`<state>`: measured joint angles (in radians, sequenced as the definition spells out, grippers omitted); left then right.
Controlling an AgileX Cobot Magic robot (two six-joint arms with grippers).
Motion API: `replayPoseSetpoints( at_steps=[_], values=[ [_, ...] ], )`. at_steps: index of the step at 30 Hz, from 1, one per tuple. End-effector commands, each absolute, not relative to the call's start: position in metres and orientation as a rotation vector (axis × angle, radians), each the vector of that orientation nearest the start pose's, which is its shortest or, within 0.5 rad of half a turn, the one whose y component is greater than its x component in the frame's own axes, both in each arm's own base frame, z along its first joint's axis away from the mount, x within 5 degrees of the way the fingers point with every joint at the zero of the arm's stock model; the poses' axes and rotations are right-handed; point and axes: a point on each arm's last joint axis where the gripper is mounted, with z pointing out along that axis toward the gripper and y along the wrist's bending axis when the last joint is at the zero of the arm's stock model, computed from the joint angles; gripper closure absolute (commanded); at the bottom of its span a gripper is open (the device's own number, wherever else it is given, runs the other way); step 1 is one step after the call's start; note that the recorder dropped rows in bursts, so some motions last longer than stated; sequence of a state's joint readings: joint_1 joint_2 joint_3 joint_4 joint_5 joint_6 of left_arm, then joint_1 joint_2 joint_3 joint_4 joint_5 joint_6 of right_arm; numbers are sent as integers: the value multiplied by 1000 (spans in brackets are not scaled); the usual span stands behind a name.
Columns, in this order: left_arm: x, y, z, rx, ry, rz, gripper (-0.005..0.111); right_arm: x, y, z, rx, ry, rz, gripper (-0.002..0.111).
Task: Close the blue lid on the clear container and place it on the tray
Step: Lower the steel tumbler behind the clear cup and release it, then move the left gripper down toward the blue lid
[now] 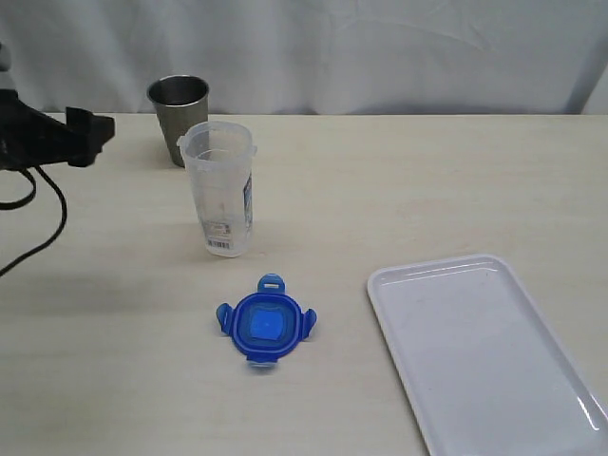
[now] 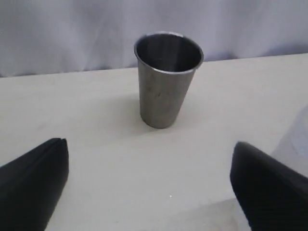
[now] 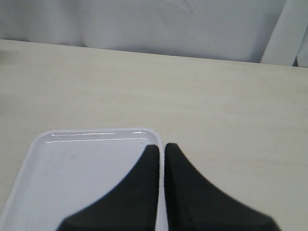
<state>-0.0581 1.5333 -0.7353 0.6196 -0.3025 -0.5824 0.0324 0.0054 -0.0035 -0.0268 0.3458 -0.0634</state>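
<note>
A pale wooden table (image 1: 427, 180) is filling the scene, with a white cloth backdrop (image 1: 380, 47) hanging along its far edge.

The clear container (image 1: 220, 190) is standing upright in the left half of the table, its mouth open and uncovered. A small white barcode label is showing near its base. A grey steel cup (image 1: 179, 114) is standing upright just beyond it, slightly to the left. The two are overlapping in the exterior view, so contact cannot be judged.

The blue lid (image 1: 265, 326) is lying flat on the table, nearer than the container and a little to its right, apart from it. Its lock tabs are sticking outward around a lighter blue centre.

The tray (image 1: 484, 351) is lying flat in the near right part of the table, well apart from the lid, with nothing on the part that is showing.

The left gripper (image 1: 90, 138) is hovering at the far left edge, left of the cup, with a black cable (image 1: 52, 209) trailing below it. In the left wrist view the left gripper (image 2: 149, 144) is facing the steel cup (image 2: 166, 79) with its jaws standing wide apart and nothing between them.

The right gripper (image 3: 161, 147) is showing only in the right wrist view, jaws pressed together and holding nothing. It is sitting over the tray (image 3: 91, 137) close to one corner of the rim, not touching it.
</note>
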Motion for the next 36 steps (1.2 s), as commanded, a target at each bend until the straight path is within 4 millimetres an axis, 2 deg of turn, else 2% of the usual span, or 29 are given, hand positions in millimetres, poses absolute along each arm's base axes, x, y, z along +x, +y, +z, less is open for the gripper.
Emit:
replayPoseSetpoints(
  at_steps=[1, 5, 8, 10, 11, 14, 16, 24, 30, 34, 36],
  values=[
    [281, -17, 252, 102, 2099, -17, 17, 54, 0, 182, -103, 1823, -58, 104],
    [254, -5, 279, 105, 2103, 143, 17, 54, 0, 182, -103, 1823, -58, 104],
    [239, 1, 286, -27, 2143, 150, 19, 54, 0, 182, -103, 1823, -58, 104],
    [231, 5, 287, -149, 2179, 134, 30, 54, 0, 182, -103, 1823, -58, 104],
    [229, 6, 287, -159, 2199, 149, 39, 54, 0, 182, -101, 1823, -56, 104],
    [225, 6, 283, -94, 2264, 191, 61, 54, 0, 182, -101, 1823, -56, 104],
    [222, 4, 279, -68, 2318, 170, 67, 54, 0, 182, -101, 1823, -56, 104],
    [210, -9, 256, 11, 2626, 8, 68, 54, 0, 182, -101, 1823, -56, 104],
    [207, -19, 253, -109, 2675, -173, 67, 54, 0, 182, -101, 1823, -56, 104],
    [202, -20, 250, -86, 2730, -182, 68, 54, 0, 182, -101, 1823, -56, 104],
    [202, -26, 248, -70, 2734, -274, 68, 54, 0, 182, -101, 1823, -56, 104]
  ],
)
